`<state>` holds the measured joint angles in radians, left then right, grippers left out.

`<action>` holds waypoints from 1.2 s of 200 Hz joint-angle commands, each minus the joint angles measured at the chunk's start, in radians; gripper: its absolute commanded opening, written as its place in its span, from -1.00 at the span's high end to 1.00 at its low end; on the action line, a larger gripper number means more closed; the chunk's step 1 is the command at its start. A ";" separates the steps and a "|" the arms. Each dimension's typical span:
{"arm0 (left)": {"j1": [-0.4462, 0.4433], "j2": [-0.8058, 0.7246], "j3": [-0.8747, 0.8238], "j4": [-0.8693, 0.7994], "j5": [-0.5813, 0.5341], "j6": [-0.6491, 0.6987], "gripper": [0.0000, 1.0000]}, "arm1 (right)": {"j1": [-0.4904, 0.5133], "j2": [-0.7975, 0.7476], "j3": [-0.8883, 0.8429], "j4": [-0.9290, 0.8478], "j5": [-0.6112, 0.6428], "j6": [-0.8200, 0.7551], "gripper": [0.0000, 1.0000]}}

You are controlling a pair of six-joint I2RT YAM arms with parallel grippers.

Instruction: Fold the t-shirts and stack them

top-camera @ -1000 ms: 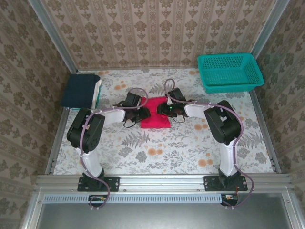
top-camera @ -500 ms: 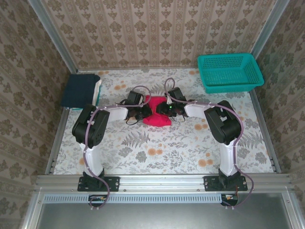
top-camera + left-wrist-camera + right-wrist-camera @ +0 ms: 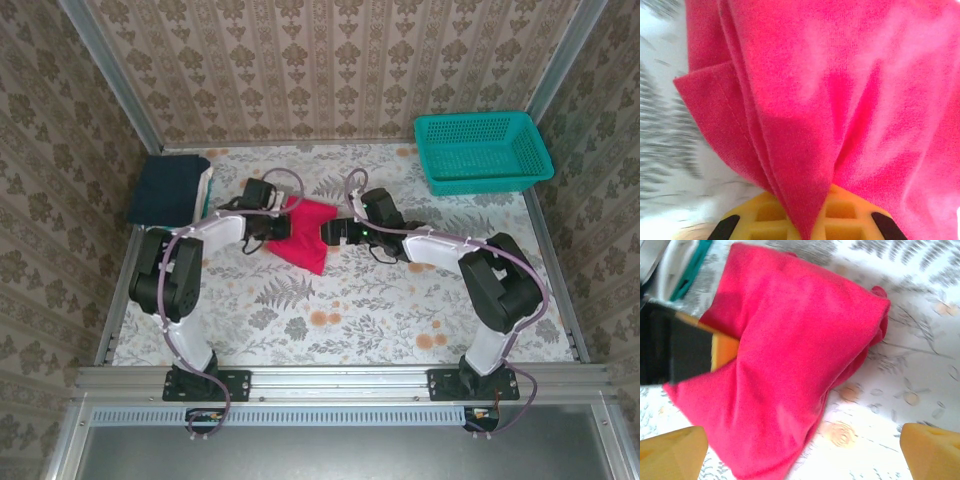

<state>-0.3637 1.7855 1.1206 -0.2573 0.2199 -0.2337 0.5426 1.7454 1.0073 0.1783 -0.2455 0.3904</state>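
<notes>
Where left end effector point(image 3: 276, 224) clamps, red tee point(image 3: 308, 238) folds.

Patterned beige wallpaper walls point(image 3: 330, 70) enclose a floral-clothed table point(image 3: 330, 310) framed by aluminium rails point(image 3: 340, 378).

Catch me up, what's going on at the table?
The left gripper is shut on the left edge of the folded red t-shirt, pinching a bunch of cloth. The right gripper hangs open at the shirt's right side, holding nothing. A stack of folded shirts sits at the far left corner.
</notes>
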 commanded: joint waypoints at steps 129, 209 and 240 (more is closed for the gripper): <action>0.472 0.010 0.448 -0.477 0.312 0.511 1.00 | 0.226 0.038 0.093 0.159 0.077 -0.230 -1.00; 0.516 0.232 0.837 -0.677 0.591 0.511 1.00 | 0.228 0.051 0.096 0.165 0.092 -0.217 -1.00; 0.533 0.290 0.986 -0.714 0.609 0.501 1.00 | 0.230 0.041 0.090 0.154 0.099 -0.217 -1.00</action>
<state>0.1581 2.0521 1.9575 -0.9104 0.7330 0.2726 0.7639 1.7855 1.0805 0.3336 -0.1669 0.1783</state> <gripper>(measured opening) 0.062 0.998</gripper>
